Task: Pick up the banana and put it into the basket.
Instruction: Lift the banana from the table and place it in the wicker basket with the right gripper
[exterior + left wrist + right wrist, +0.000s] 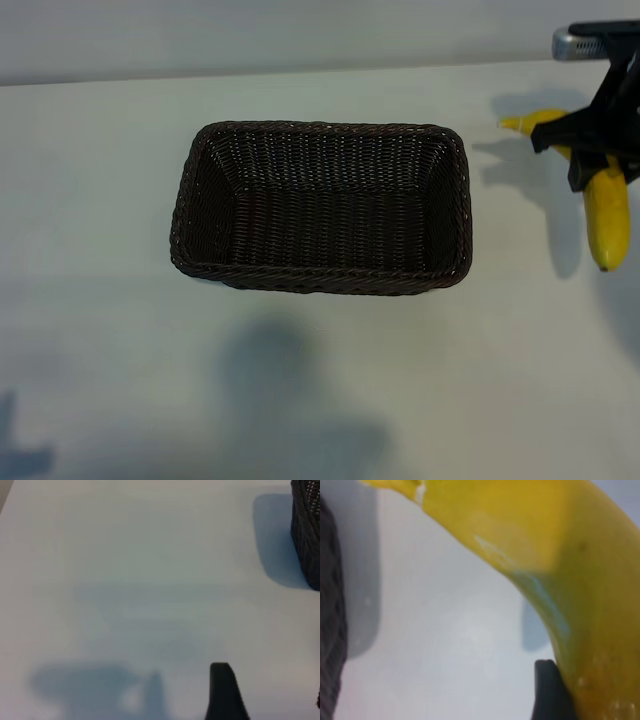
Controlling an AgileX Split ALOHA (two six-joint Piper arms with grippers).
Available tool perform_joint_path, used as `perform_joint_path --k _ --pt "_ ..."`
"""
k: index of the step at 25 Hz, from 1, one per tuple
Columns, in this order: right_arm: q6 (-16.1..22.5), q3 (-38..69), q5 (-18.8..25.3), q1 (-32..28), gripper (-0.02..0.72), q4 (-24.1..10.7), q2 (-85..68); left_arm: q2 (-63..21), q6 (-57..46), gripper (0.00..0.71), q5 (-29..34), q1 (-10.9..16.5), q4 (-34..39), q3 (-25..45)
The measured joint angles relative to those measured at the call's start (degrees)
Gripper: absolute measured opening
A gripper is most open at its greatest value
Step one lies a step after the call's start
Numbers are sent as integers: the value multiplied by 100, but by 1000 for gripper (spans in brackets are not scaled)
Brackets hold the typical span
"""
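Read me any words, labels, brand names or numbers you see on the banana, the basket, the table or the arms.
None: no readable text shows in any view. The banana has no sticker, the basket is plain wicker, the table is bare white, and the right gripper shows no markings.

Ext cam overhead, wrists close — share basket

The right end effector points straight down, fingers clamped; the left end effector hangs open.

A lab-like test bench: bare white table (plain pale wall behind).
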Motion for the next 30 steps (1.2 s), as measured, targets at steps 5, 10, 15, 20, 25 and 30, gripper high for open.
perform_joint_path --k 5,10,15,20,25,30 --pt "-745 -195 131 86 421 -19 0 0 -12 479 0 0 0 0" --pt "-2466 -195 126 507 421 -36 0 0 -7 479 0 0 0 0" --pt "-3889 -195 -174 906 421 -54 0 0 -7 479 0 0 0 0" --pt "-3917 -272 -461 1263 421 19 15 0 -7 479 0 0 0 0" --pt "-3582 -765 -439 1639 421 18 173 0 -7 479 0 0 0 0" --pt "-3460 -1312 -168 2015 421 0 530 0 -7 479 0 0 0 0"
